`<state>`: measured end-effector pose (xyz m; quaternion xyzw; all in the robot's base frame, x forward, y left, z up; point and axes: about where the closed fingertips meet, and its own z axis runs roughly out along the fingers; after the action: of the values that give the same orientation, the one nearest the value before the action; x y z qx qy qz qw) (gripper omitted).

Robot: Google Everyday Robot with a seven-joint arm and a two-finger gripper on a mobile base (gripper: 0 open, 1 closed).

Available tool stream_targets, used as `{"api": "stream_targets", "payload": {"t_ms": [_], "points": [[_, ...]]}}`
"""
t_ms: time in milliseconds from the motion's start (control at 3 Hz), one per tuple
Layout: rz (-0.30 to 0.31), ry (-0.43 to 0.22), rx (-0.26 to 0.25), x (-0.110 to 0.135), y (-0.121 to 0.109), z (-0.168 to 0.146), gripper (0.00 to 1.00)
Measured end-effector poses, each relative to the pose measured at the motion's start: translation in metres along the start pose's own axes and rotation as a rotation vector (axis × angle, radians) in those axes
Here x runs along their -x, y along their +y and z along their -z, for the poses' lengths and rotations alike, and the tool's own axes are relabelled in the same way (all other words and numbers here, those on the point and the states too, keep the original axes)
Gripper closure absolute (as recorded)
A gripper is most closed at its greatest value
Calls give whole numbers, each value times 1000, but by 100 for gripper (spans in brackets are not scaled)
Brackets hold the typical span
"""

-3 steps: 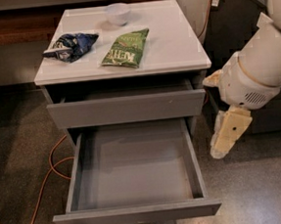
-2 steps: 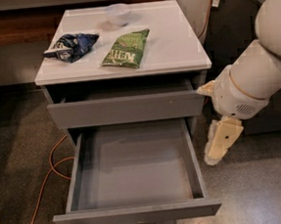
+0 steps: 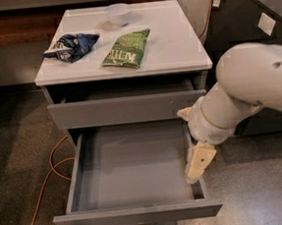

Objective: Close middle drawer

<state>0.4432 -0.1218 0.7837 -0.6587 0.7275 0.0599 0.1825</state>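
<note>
The middle drawer (image 3: 131, 169) is a wide shallow grey tray, pulled far out of the cabinet and empty inside. Its flat handleless front panel (image 3: 137, 216) is nearest the camera. My gripper (image 3: 198, 162), cream coloured at the end of the white arm (image 3: 247, 90), hangs over the drawer's right side wall (image 3: 197, 188), near the right front corner. I cannot tell whether it touches the wall. Above the tray, the taller grey front panel (image 3: 123, 109) of the top drawer stands slightly out from the cabinet.
On the white cabinet top (image 3: 175, 47) lie a blue chip bag (image 3: 71, 45), a green chip bag (image 3: 127, 48) and a small white bowl (image 3: 119, 13). An orange cable (image 3: 48, 177) runs along the floor at the left. A dark counter (image 3: 250, 11) stands at the right.
The arm has swung left and down. The gripper moved from beside the drawer's right side to over its right wall.
</note>
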Motion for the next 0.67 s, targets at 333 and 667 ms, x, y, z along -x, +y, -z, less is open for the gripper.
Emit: {"api": "stream_targets", "payload": {"t_ms": [333, 667], "points": [[9, -12, 31, -1, 8, -44, 0], [11, -43, 61, -2, 18, -80, 0]]}}
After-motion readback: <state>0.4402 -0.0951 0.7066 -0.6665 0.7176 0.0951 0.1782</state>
